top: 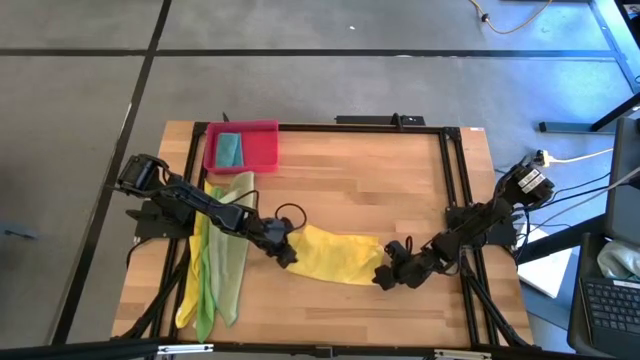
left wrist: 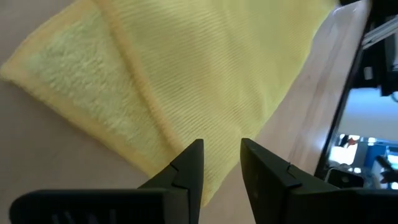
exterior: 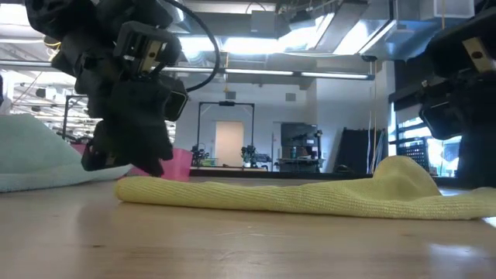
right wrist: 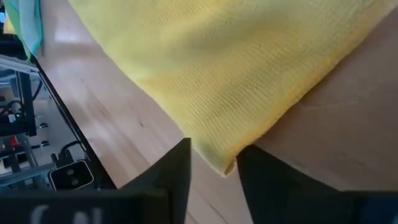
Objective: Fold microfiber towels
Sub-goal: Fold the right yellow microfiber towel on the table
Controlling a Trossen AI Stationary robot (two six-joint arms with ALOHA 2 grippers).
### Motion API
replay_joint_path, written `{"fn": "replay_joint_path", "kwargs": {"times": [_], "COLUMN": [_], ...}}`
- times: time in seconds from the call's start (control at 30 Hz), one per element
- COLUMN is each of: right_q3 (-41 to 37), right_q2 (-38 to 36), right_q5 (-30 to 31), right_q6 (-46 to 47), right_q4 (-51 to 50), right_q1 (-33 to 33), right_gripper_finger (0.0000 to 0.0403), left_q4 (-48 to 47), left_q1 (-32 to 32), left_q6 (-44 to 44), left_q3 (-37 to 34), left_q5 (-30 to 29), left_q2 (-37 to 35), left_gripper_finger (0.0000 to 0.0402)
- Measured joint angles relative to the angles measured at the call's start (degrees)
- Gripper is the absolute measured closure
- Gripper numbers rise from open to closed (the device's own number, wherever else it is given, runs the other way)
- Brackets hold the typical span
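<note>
Yellow towel ends under left claw, right claw.

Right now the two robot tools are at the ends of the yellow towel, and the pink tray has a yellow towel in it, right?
Almost. The towel in the pink tray is teal, not yellow, as the high view shows. The left tool and right tool are indeed at the yellow towel's two ends.

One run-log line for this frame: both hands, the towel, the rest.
left hand: at yellow towel left end | right hand: at its right end | towel: flat, midtable | other towels: piled left | tray: holds teal towel
</note>
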Motion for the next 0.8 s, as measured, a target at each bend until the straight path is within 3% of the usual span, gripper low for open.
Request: {"fn": "replay_joint_path", "kwargs": {"times": [0.37, 0.63, 0.8], "right_q3": [0.00, 0.00, 0.00], "right_q2": [-0.04, -0.07, -0.09], "right_q5": [1.99, 1.52, 1.39], "right_q6": [-0.14, -0.63, -1.71], "right_q4": [0.13, 0.11, 0.39], "right_q1": [0.02, 0.02, 0.02], "right_gripper_finger": [0.0388, 0.0391, 0.0395], "left_q4": [1.97, -0.30, -0.34], "left_q1": [-1.22, -1.24, 0.52], "left_q6": [-0.33, -0.39, 1.02], "left_q3": [0.00, 0.00, 0.00], "left_q5": [1.13, 1.78, 8.37], "left_q2": [-0.02, -0.02, -0.02], "left_gripper_finger": [0.0370, 0.0393, 0.0399]}}
